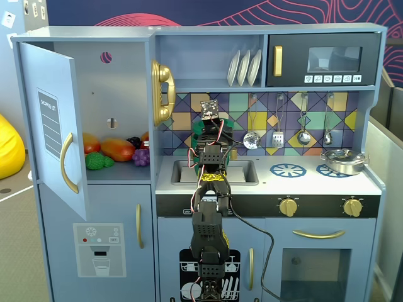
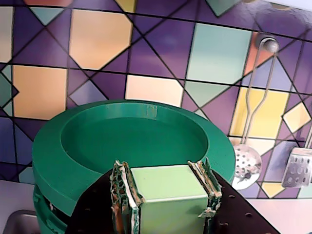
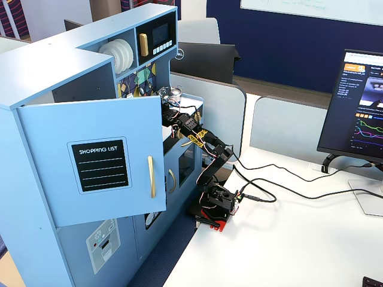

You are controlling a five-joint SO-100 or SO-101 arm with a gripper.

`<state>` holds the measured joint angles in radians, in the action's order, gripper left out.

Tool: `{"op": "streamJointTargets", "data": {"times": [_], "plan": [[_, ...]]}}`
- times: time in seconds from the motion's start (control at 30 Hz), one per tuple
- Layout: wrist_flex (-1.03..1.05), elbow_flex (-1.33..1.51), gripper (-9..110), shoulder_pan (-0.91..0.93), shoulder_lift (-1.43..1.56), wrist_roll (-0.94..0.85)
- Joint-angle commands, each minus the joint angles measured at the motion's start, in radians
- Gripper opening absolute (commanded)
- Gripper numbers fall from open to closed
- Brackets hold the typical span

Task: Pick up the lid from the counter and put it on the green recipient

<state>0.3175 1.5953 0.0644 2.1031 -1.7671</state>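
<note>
Right now your gripper (image 2: 165, 204) is clamped on the boxy knob of the green lid (image 2: 131, 141), fingers (image 2: 123, 195) pressed against both its sides. You have the lid sitting over the green pot (image 2: 44, 209), whose rim peeks out at 8 o'clock in the wrist view, in the sink basin (image 1: 242, 171).

Counter (image 1: 302, 182): silver pot (image 1: 343, 162) on right burner ring

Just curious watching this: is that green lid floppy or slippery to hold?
Probably stiff: the lid keeps its flat round shape while the gripper holds only its boxy knob. Likely light plastic. The knob's flat sides should resist slipping.
</note>
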Motion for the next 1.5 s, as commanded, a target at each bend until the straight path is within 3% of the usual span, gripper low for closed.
{"op": "streamJointTargets", "data": {"times": [0.0,1.47], "plan": [[0.011,-0.049,0,0.025,0.006,0.020],[0.017,0.038,0,-0.043,0.002,0.000]]}}
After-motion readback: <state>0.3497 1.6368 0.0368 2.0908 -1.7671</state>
